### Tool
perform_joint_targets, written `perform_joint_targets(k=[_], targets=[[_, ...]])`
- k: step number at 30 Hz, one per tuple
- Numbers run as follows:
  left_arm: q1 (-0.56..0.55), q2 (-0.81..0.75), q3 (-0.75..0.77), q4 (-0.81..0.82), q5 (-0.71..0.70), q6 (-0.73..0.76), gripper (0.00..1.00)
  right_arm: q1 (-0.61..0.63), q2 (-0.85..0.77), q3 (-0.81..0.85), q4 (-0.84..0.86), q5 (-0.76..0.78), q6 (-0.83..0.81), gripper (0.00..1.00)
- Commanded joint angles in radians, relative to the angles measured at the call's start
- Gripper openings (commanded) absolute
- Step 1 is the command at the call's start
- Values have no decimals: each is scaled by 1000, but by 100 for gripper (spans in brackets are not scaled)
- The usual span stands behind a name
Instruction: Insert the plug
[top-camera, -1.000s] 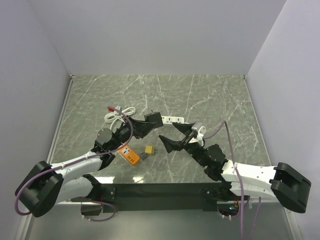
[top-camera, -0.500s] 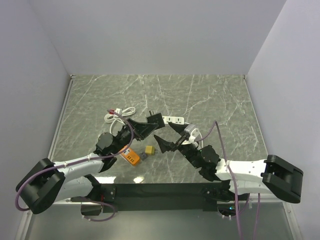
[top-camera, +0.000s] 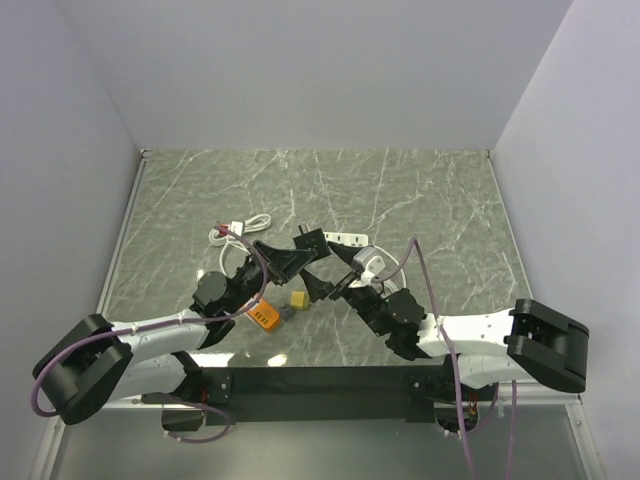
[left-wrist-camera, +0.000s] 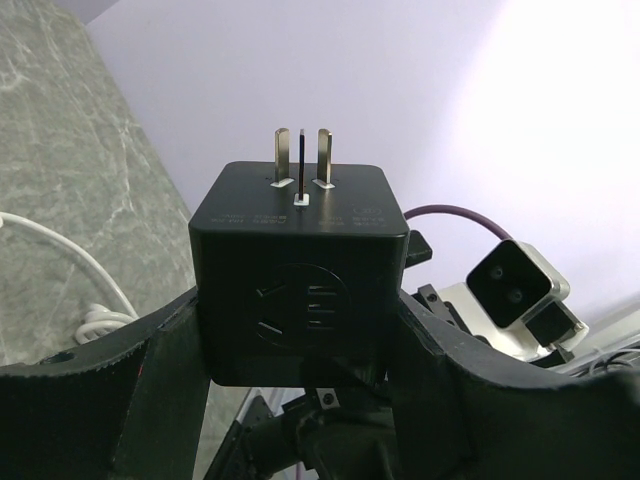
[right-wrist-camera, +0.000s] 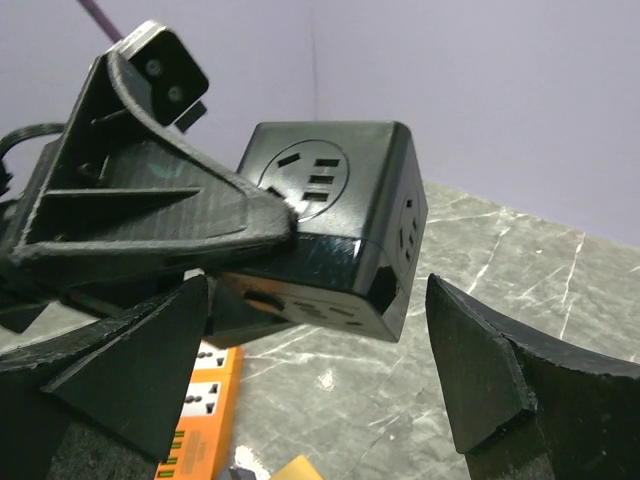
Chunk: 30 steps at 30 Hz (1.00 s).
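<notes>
Swung right claw in toward left over last sec; now spread wide, flanking black cube plug adapter, no contact seen. Clamped in left claw, prongs to the back, off grey-green marbled counter. Prob. regrip before white power strip. Plain lilac walls on 3 sides.
</notes>
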Motion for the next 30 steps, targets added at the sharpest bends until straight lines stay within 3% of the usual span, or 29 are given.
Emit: perform_joint_targets(k=[1, 10, 13, 16, 18, 22, 25, 26, 27, 30], targets=[[-11, 4, -18, 141, -31, -44, 1, 11, 15, 63, 60, 47, -28, 95], [-25, 21, -29, 192, -25, -67, 1, 13, 83, 116, 63, 106, -57, 92], [-30, 14, -21, 174, -18, -58, 1, 11, 108, 113, 89, 116, -64, 87], [-31, 20, -27, 190, -13, -62, 1, 11, 124, 112, 118, 142, -68, 54], [-31, 27, -26, 204, -1, -59, 1, 11, 123, 113, 115, 181, -70, 0], [-31, 58, -29, 227, 15, -50, 7, 10, 92, 106, 106, 220, -106, 0], [-31, 50, -32, 220, 5, -23, 39, 1, 39, 112, 27, 228, -116, 0], [-28, 43, -34, 211, -1, -10, 73, -6, 2, 116, -47, 226, -113, 0], [-25, 17, -38, 180, -16, 13, 96, -25, -20, 124, -97, 220, -102, 0], [-5, -44, -41, 107, -31, 66, 99, -76, -107, 133, -263, 174, -32, 0]])
